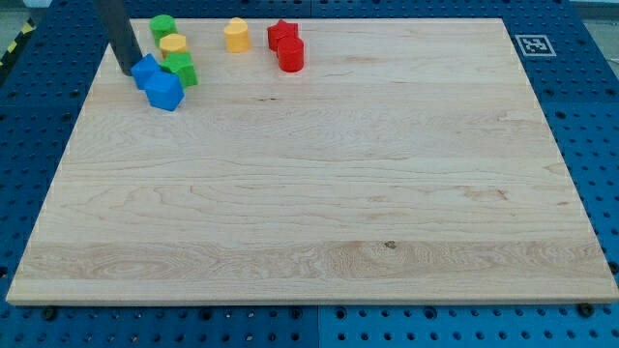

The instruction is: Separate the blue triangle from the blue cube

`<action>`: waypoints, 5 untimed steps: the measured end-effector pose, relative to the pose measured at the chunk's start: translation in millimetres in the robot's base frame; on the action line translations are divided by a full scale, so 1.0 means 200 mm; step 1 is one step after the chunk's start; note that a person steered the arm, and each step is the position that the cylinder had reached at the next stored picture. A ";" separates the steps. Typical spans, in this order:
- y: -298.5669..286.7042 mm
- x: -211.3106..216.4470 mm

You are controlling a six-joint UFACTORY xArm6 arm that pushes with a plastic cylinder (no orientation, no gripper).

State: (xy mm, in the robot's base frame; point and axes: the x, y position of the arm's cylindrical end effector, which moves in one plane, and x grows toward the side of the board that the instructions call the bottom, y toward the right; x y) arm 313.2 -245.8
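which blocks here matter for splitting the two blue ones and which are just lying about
In the job: blue triangle, blue cube touching it, my tip at the triangle's left.

Lying about: two green blocks, two yellow blocks, red star, red cylinder.

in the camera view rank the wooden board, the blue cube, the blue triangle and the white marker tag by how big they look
1. Wooden board, by far the largest.
2. White marker tag.
3. Blue cube and blue triangle: they touch, and the cube looks larger, so it ranks ahead of the triangle.
My tip sits at the triangle's left side.
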 end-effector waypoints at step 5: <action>0.41 0.22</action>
State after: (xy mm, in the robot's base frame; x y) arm 357.6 -163.9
